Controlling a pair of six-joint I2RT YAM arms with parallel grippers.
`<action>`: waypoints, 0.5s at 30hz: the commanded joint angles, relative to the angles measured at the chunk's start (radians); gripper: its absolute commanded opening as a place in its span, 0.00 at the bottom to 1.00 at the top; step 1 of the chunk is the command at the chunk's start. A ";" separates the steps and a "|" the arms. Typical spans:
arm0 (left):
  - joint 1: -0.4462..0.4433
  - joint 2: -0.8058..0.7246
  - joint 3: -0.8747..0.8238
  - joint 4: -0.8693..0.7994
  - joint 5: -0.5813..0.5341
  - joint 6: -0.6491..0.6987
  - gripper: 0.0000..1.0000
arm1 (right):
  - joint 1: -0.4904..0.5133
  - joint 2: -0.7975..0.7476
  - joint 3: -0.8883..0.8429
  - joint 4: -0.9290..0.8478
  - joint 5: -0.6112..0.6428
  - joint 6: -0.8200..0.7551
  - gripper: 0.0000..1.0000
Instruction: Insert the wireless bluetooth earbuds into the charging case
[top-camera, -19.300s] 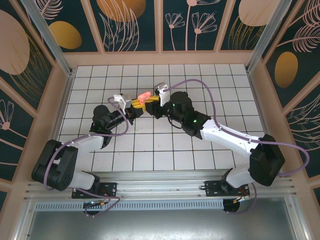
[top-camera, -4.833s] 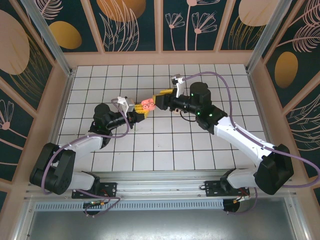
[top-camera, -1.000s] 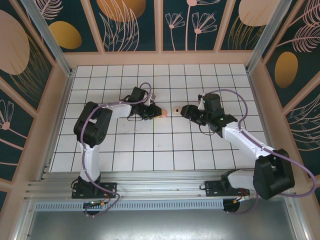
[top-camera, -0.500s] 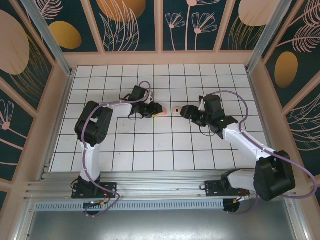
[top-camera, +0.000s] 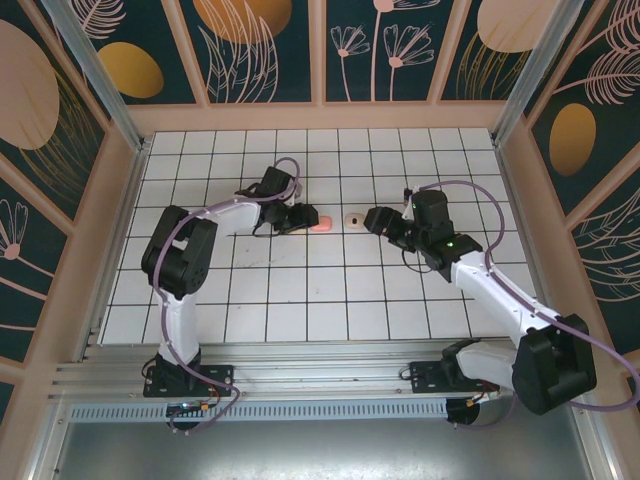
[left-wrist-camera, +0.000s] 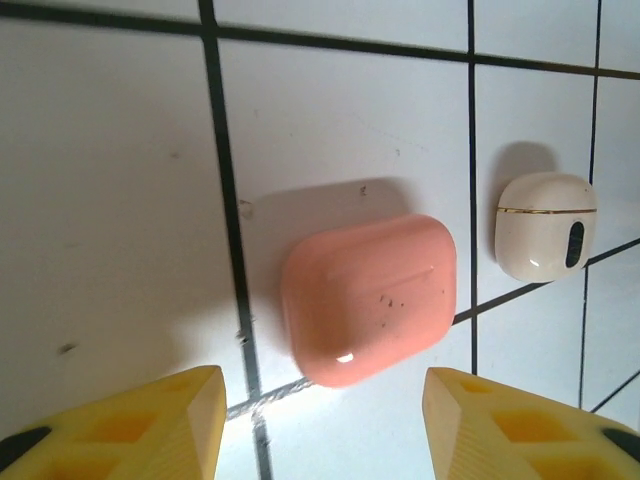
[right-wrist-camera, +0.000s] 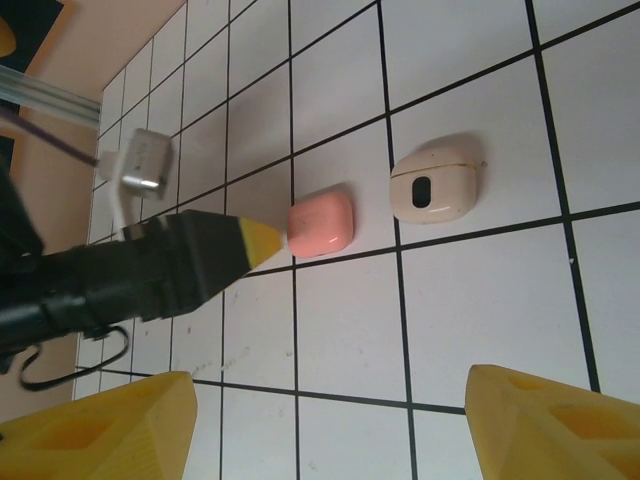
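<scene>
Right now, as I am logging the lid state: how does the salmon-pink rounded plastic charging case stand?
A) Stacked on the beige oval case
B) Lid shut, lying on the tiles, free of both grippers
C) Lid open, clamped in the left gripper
B: the salmon-pink rounded plastic charging case lies shut on the white tiled table, just ahead of the open left gripper and apart from the beige oval case.
</scene>
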 joint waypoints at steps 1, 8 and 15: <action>0.025 -0.112 -0.001 -0.083 -0.130 0.080 0.56 | -0.020 -0.039 -0.018 -0.005 0.053 -0.045 0.74; 0.212 -0.473 -0.284 0.053 -0.370 0.110 0.87 | -0.142 -0.058 -0.046 0.053 0.106 -0.149 0.99; 0.269 -0.729 -0.546 0.285 -0.783 0.322 0.99 | -0.334 -0.141 -0.199 0.264 0.189 -0.271 0.99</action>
